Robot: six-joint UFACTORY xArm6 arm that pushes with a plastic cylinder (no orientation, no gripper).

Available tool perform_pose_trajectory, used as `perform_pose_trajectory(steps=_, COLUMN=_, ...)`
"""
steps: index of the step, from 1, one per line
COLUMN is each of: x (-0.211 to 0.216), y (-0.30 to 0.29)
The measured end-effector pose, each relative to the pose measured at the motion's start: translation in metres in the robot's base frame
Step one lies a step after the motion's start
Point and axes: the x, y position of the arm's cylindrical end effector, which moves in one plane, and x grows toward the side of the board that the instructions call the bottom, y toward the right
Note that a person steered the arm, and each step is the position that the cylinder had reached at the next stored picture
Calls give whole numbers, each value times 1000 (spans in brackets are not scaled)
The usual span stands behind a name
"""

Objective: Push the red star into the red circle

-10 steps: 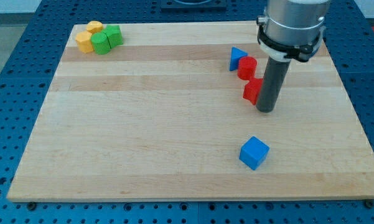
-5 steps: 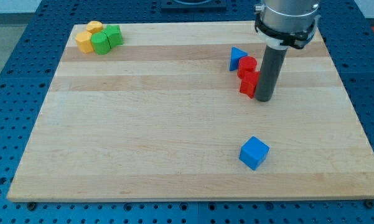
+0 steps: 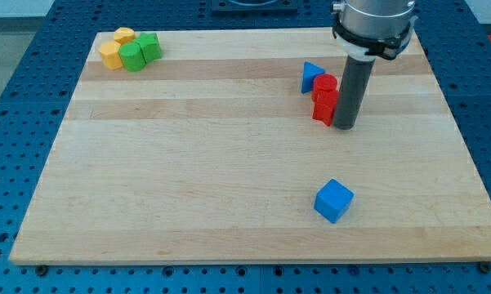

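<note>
The red star [image 3: 323,108] sits on the wooden board at the view's upper right, touching the red circle [image 3: 325,84] just above it. My tip [image 3: 345,126] rests on the board against the red star's right and lower side. The rod hides part of the star's right edge.
A blue triangle [image 3: 312,75] touches the red circle on its left. A blue cube [image 3: 334,201] lies lower down, toward the view's bottom. Two yellow blocks [image 3: 114,47] and two green blocks [image 3: 140,52] cluster at the top left corner.
My tip moved toward the view's top and slightly left, pushing the red star up until it touches the red circle.
</note>
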Motion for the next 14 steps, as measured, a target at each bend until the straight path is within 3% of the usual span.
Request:
perform_pose_trajectory(steps=12, x=0, y=-8)
perform_pose_trajectory(steps=14, x=34, y=25)
